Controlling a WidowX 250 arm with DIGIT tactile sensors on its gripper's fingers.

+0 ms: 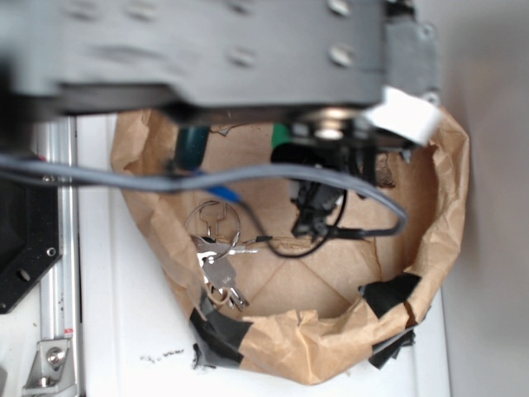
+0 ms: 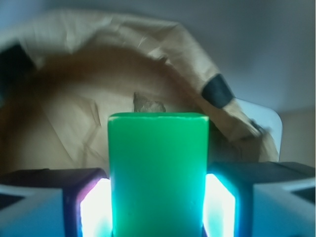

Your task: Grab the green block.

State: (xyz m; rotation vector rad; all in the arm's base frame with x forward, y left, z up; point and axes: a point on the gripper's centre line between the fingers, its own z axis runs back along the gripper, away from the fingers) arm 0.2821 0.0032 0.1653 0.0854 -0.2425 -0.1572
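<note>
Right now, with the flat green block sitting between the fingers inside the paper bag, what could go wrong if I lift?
1. The flat green block sits between the gripper fingers, most of it protruding past them; its smooth faces might slip during the lift.
2. The grey cable drapes across the crumpled brown paper bag and may snag its rim.
3. The metal key bunch lies nearby; a sideways swing could hit it.

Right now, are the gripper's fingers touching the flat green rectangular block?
Touching. In the wrist view the green block fills the space between the gripper's two glowing pads, with no gap visible on either side.
</note>
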